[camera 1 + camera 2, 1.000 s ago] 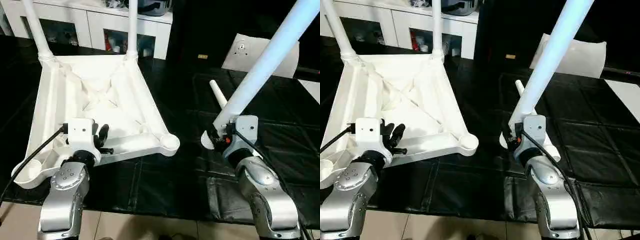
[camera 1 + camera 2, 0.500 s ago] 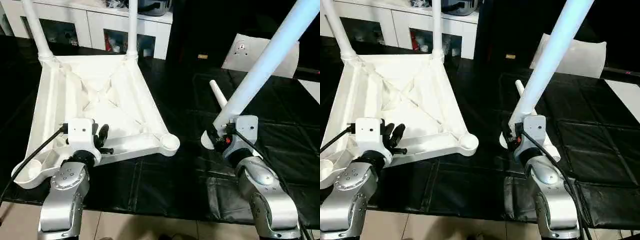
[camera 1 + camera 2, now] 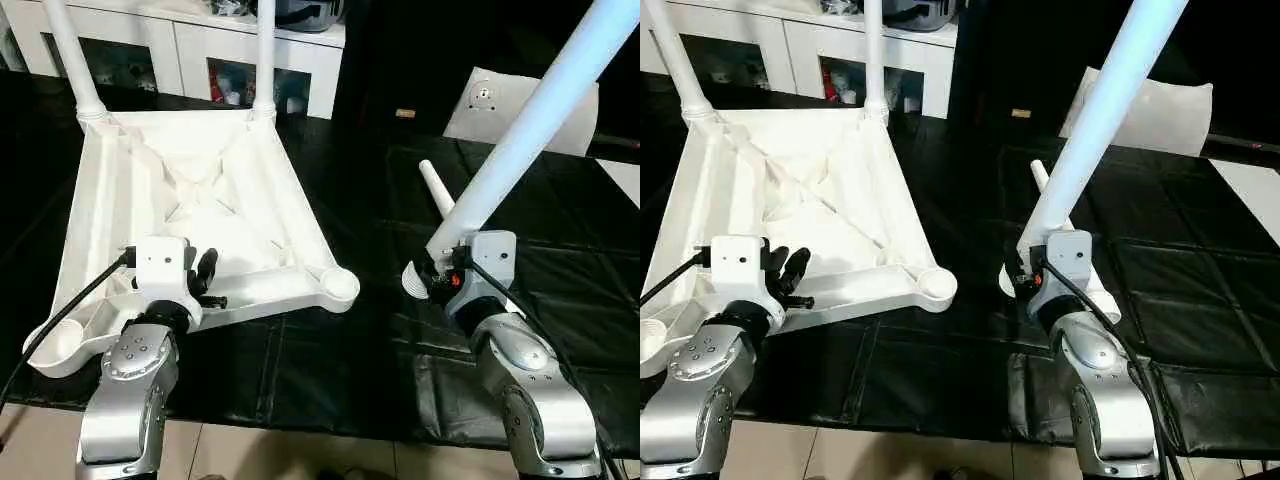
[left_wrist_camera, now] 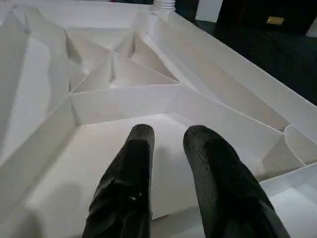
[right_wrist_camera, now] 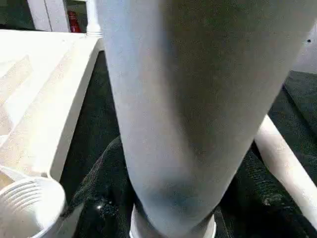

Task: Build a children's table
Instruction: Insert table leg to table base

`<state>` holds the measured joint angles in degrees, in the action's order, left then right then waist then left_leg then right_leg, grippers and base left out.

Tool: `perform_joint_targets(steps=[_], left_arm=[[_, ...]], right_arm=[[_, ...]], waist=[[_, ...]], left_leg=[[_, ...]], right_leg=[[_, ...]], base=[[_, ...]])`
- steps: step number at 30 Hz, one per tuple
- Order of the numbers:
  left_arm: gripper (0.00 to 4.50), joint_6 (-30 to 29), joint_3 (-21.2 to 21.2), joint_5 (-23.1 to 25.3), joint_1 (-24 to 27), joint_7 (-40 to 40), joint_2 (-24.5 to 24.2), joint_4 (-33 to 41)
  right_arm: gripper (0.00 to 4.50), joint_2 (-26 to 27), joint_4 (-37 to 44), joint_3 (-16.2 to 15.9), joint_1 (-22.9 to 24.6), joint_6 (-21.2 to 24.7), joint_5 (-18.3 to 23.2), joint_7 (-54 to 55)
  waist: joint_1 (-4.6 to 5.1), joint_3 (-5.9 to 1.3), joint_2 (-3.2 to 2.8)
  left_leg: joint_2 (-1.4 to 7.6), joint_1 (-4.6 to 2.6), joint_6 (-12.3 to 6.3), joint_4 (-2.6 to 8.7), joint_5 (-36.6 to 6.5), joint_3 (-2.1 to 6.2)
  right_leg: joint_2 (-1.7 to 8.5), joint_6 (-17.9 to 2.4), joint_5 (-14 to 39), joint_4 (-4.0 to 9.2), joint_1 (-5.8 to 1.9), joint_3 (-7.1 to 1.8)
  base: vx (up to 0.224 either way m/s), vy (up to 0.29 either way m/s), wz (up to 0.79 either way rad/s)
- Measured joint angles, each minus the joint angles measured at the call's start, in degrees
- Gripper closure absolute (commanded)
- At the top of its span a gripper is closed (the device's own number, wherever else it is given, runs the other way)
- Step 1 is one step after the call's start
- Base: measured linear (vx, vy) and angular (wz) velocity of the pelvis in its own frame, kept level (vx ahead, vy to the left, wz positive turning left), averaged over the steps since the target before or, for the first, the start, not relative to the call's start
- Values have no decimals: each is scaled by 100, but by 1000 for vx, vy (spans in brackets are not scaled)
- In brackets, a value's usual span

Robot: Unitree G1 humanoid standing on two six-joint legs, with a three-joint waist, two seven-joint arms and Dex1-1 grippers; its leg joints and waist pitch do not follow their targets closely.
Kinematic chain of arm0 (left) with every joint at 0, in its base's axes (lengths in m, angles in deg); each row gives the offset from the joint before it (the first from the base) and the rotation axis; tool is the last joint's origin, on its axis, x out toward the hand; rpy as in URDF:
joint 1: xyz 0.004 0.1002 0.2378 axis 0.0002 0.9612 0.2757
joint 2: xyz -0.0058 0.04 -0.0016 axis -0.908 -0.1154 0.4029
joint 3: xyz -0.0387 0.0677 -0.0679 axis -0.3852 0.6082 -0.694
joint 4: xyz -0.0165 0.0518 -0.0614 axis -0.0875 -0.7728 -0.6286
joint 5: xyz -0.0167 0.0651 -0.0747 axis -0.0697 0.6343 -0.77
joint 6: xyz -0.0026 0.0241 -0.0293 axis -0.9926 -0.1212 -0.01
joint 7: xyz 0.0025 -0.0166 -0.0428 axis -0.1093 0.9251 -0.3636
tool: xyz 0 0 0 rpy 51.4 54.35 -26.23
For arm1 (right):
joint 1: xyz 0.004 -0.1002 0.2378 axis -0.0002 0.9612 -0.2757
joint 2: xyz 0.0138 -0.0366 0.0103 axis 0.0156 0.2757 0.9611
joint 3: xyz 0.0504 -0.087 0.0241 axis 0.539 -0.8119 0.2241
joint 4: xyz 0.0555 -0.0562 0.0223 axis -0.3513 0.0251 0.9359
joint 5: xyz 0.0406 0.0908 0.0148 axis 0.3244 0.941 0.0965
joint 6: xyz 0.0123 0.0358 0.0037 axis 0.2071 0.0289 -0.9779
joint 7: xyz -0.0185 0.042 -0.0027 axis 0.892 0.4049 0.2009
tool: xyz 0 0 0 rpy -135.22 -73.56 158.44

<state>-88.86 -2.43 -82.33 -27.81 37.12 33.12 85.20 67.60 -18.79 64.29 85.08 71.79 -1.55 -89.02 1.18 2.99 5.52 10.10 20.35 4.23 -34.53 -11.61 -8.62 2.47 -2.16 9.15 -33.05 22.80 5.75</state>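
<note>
The children's table top [image 3: 200,190] lies upside down on the black mat, ribbed underside up. Two white legs [image 3: 265,50] stand in its far corner sockets. Both near sockets, including the right one [image 3: 340,287], hold nothing. My left gripper [image 3: 207,270] hovers over the near rim, its fingers [image 4: 141,148] a little apart and open, with nothing between them. To the right of the top, my right gripper [image 3: 440,270] is shut on the thick end of a third leg [image 3: 530,130]. That leg slants up and to the right. A fourth leg [image 3: 436,188] lies on the mat behind it.
A white cabinet [image 3: 190,50] with glass doors stands along the back. A flat white panel [image 3: 490,100] with a small round fitting lies at the back right. The black mat [image 3: 350,380] ends near my feet, where tiled floor [image 3: 250,450] begins.
</note>
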Motion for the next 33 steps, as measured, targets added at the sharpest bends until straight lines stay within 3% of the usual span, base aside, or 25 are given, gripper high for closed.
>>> perform_joint_targets(steps=[33], left_arm=[[318,0,0,0,0,0,0,0]], right_arm=[[262,0,0,0,0,0,0,0]], waist=[[0,0,0]], left_leg=[[0,-3,0,0,0,0]], right_leg=[[0,0,-1,-2,-2,0]], base=[[0,0,0]])
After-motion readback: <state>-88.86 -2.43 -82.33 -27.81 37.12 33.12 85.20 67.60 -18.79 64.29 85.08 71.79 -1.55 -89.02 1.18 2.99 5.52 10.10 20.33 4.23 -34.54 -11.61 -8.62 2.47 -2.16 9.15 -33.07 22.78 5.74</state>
